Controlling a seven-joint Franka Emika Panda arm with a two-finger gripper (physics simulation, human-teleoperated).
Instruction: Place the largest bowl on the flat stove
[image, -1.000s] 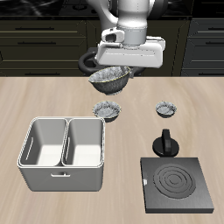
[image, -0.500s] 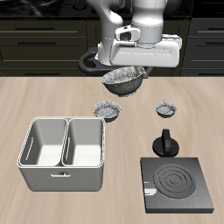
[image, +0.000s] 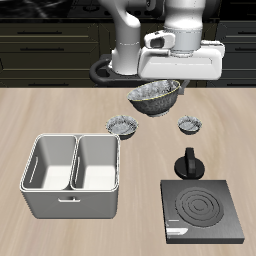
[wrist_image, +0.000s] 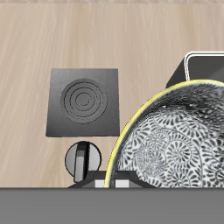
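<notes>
Your gripper is closed on the rim of the largest bowl, which hangs under the fingers. It looks hard and breakable, so keep that rim hold and set it softly on the flat stove.

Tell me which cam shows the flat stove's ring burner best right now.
The wrist view: it looks nearly straight down on the flat stove, so the concentric rings read as full circles, unobstructed. The exterior view also shows the whole plate near the table's front edge, but at a slant, rings foreshortened.
</notes>
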